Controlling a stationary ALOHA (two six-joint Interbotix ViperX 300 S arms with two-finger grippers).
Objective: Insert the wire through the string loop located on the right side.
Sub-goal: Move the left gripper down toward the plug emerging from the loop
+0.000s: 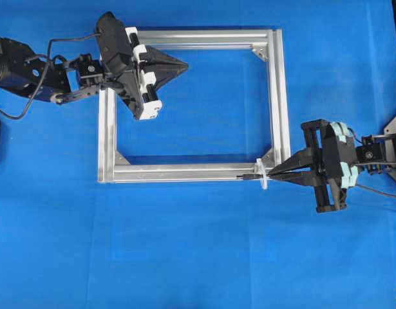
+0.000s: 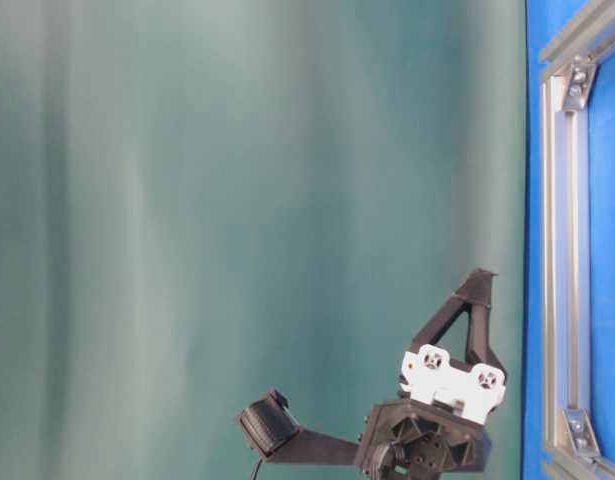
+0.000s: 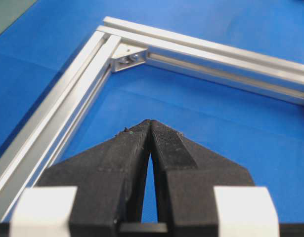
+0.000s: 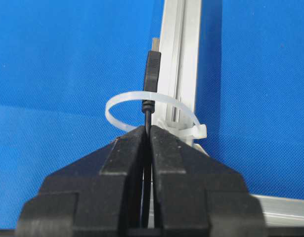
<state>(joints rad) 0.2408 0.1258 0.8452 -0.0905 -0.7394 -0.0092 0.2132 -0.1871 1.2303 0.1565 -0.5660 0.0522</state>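
Note:
My right gripper [image 4: 148, 127] is shut on the thin black wire [image 4: 148, 117], just behind its dark plug tip [image 4: 152, 74]. The plug pokes forward through the white string loop [image 4: 123, 99], which stands out from the silver frame [image 4: 181, 59]. In the overhead view the right gripper [image 1: 273, 174] sits at the frame's lower right corner, with the plug tip [image 1: 248, 175] just left of the string loop [image 1: 263, 174]. My left gripper [image 1: 185, 64] hangs shut and empty over the frame's upper left part. In the left wrist view its fingertips [image 3: 151, 123] meet above the blue cloth.
The rectangular aluminium frame [image 1: 191, 172] lies flat on a blue cloth [image 1: 198, 257], with triangular corner brackets [image 3: 127, 57] inside its corners. In the table-level view the left arm [image 2: 427, 420] stands before a green curtain, and the frame [image 2: 562, 250] shows at the right edge.

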